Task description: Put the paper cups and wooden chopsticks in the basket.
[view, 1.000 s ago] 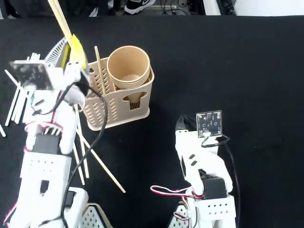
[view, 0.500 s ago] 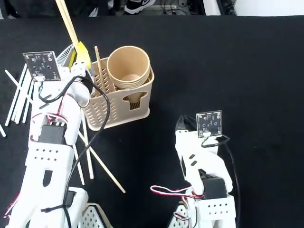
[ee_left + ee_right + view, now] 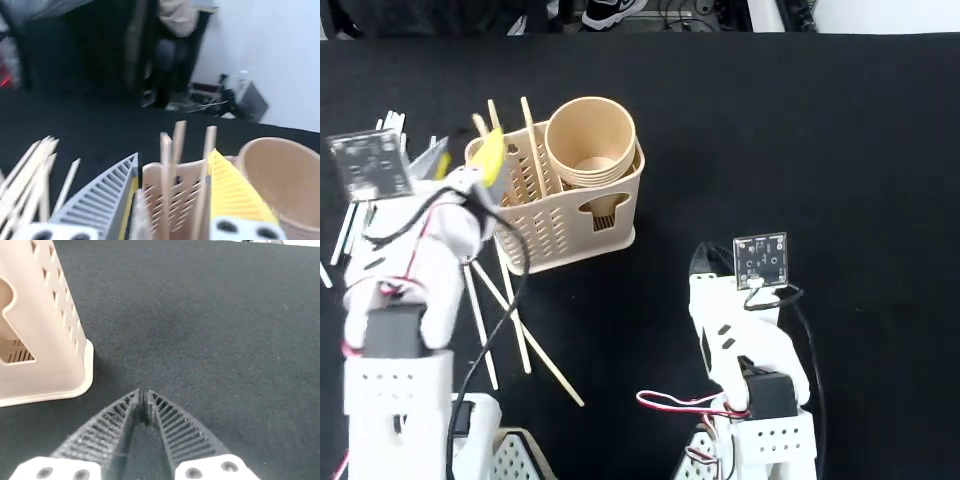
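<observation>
I see the basket standing on the left half of the black desk, closer to the far edge than to the near one. A stack of paper cups sits upright in the right part of the basket. Three wooden chopsticks stand in the left part, and their tops poke out above the rim.

My left claw hangs over the left end of the basket. Its grey finger and its yellow finger are spread wide apart. The standing chopsticks rise up between them, and the claw is not pinching any of them.

More loose chopsticks lie crossed on the desk in front of the basket, toward the near left corner, next to the left arm. A bunch of pale sticks lies by the left edge.

My right claw is closed tight with its tips touching and nothing inside. It is low over bare desk, near the basket's near right corner but not touching it.
</observation>
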Robot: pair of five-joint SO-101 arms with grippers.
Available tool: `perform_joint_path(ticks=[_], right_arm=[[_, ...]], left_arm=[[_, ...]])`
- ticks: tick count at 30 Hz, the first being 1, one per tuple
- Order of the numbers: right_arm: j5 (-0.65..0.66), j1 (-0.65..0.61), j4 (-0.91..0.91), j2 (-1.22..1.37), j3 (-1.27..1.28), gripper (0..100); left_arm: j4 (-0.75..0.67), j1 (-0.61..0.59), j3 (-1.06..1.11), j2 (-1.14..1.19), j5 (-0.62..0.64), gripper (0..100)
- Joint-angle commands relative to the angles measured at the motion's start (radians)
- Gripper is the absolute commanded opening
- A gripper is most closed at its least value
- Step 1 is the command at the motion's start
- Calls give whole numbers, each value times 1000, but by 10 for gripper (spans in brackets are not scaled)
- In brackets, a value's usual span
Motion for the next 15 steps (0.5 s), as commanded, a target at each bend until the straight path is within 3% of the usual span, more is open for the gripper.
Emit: perform_joint_path(ticks=[1,4,8,15], right_arm=[[11,-11,3,-70,-4,19],[11,-11,3,-70,-4,19],[11,-11,3,-70,-4,19],[11,-11,3,-70,-4,19]], left_arm=[[272,-153,-157,11,11,222],[376,-254,-199,103,11,240],[373,-378,-231,272,-9,250],[351,-427,-427,713,-206,248]])
